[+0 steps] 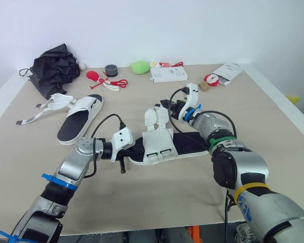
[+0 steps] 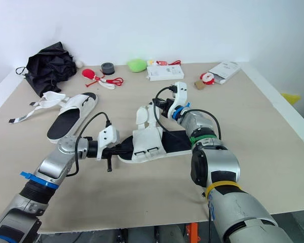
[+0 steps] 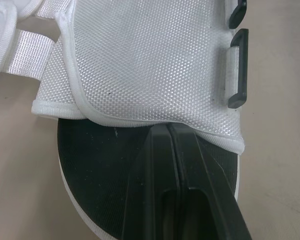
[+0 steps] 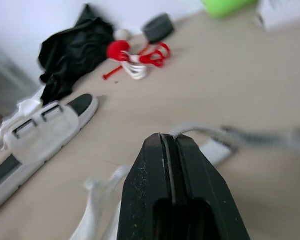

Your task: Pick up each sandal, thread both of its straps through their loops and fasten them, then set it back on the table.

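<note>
Nearest on the table [image 1: 273, 136], the left gripper [image 3: 171, 127] lies low at the left end of the near sandal [image 1: 185, 144]. Its fingers are pressed together, tips touching the rim of the white mesh flap [image 3: 150, 60]; whether they pinch it cannot be told. Just beyond, the right gripper [image 4: 168, 135] is clamped on a strap [image 4: 250, 136] of that sandal. The second sandal [image 1: 81, 117] lies apart to the left, its straps loose. Along the far edge sit a black umbrella [image 1: 54, 66], a tape roll [image 1: 111, 69], a green object [image 1: 140, 66] and a flat white box [image 1: 168, 74], closed.
</note>
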